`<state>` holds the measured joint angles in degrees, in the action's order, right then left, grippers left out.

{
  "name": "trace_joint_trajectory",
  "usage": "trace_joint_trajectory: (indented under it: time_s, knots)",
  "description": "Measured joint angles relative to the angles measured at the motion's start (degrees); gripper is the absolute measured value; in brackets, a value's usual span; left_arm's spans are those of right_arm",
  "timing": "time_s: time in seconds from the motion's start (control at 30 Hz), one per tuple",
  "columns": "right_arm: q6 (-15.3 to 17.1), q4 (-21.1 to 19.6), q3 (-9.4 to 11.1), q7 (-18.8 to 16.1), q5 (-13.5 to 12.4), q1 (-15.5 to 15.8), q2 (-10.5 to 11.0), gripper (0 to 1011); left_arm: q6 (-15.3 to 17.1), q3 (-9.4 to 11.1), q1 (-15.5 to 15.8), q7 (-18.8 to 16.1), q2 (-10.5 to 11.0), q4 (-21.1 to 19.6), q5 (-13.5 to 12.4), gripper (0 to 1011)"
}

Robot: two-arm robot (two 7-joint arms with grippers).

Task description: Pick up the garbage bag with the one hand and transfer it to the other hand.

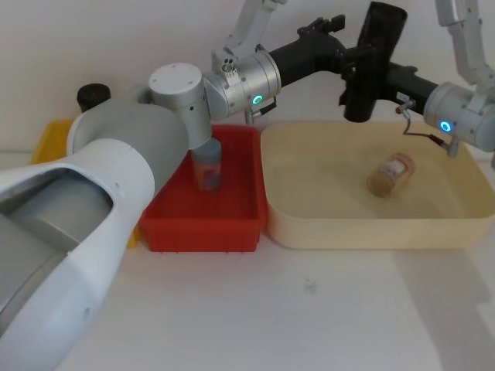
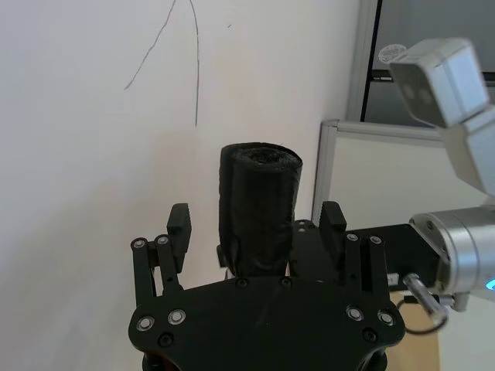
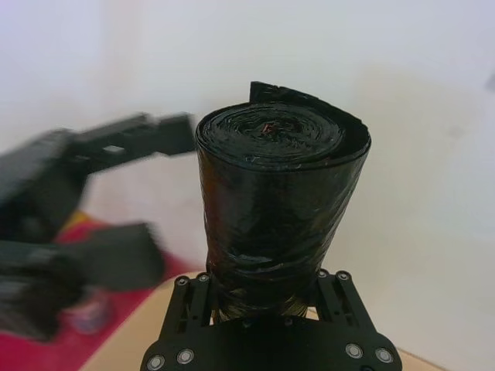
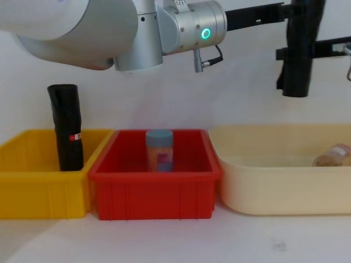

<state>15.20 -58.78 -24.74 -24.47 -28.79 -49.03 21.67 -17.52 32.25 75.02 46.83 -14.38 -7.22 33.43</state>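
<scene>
There are 3 bins, yellow [image 4: 38, 181], red [image 4: 156, 189] and cream [image 4: 285, 192], and 2 black rolls. The garbage bag [image 1: 373, 62], a wrinkled black cylinder, stands upright in the air above the cream bin's back rim. The other hand [image 3: 267, 297] is clamped on its lower part. The one hand [image 2: 255, 228] flanks it, fingers [image 2: 179, 224] apparently spread clear. The second roll [image 4: 67, 127] stands in the yellow bin.

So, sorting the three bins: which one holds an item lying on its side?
The cream plastic bin: its brown jar lies flat.
</scene>
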Motion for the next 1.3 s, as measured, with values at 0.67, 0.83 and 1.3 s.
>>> trace_joint_trajectory:
  time_s: [0.67, 0.83, 1.3]
  knots:
    - [2.4, 6.3, 3.3, 6.7, 1.1, -1.7, 0.4, 753, 0.0, 0.0, 0.0, 0.0, 0.0, 0.0, 0.0, 1001]
    - [2.7, 6.9, 3.7, 7.4, 1.2, -1.9, 0.5, 879, 0.0, 0.0, 0.0, 0.0, 0.0, 0.0, 0.0, 1002]
    - [3.0, 7.7, 4.1, 8.3, 1.4, -2.1, 0.5, 1000, 0.0, 0.0, 0.0, 0.0, 0.0, 0.0, 0.0, 1002]
